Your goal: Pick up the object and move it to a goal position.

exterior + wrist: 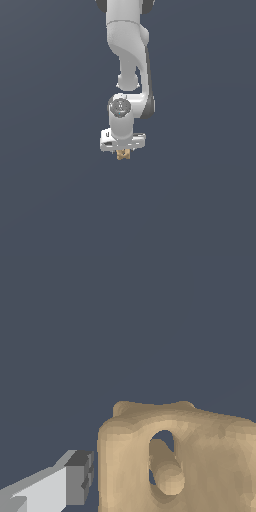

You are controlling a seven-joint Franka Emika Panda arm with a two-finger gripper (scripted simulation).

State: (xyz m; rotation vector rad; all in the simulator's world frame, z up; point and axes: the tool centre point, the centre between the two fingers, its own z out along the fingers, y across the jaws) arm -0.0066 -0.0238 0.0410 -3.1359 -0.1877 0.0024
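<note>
Object (123,154): small tan-golden blocky piece, sitting directly under the white pincer (123,148), at about the middle of the exterior view. We only see its lower part there; the rest is hidden behind the pincer body.

In the wrist view the object (200,456) fills much of the picture. Lumpy outline, rounded bumps along one edge, and an oval through-hole with a stub or peg visible inside it. One grey-tipped finger (77,483) stands just beside one flank of the object, with a thin gap showing, so not touching on that side. The other finger is out of frame.

Pincer state: we cannot tell whether it is clamped. One pad is close but apart; the opposite side is unseen. Whether the piece rests on the worktop (50,200) or is already off it, we cannot tell either; no shadow or contact line is readable.

Handling, our guess: looks rigid and light, only a little narrower than the pincer span, so it just fits the jaws. The surface is uneven, so pads on bumps could let it twist or slip. Best hold looks like the two flatter flanks either side of the hole, pads square to them and clear of the notched edge. No goal marker is visible in either view.
</note>
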